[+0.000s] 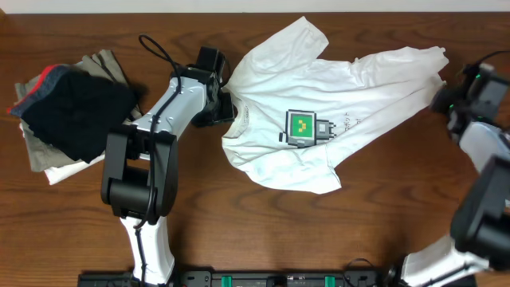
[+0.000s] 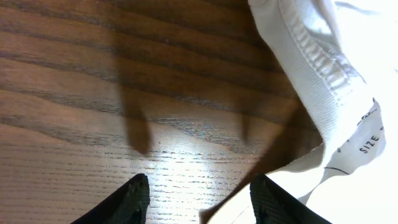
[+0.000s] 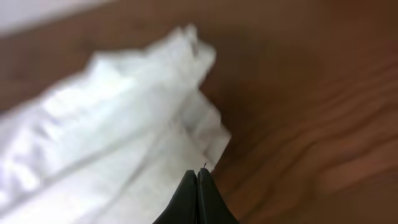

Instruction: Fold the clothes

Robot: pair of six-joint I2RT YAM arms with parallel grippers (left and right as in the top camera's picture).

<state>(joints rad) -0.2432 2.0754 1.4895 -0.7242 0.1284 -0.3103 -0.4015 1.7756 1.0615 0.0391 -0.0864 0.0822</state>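
The clothes are one white T-shirt with a small green and grey print. It lies spread and wrinkled across the middle of the wooden table. My left gripper is at the collar, open. In the left wrist view the left gripper has bare wood between its fingers; the ribbed collar and a size label lie to the right, by the right finger. My right gripper is at the shirt's right end. Seen from its wrist, the right gripper is shut, its tips at the cloth's edge. No cloth shows between them.
A pile of other garments lies at the far left: a black one with a red and grey band on top, khaki-grey and white cloth beneath. Bare wood runs along the front of the table.
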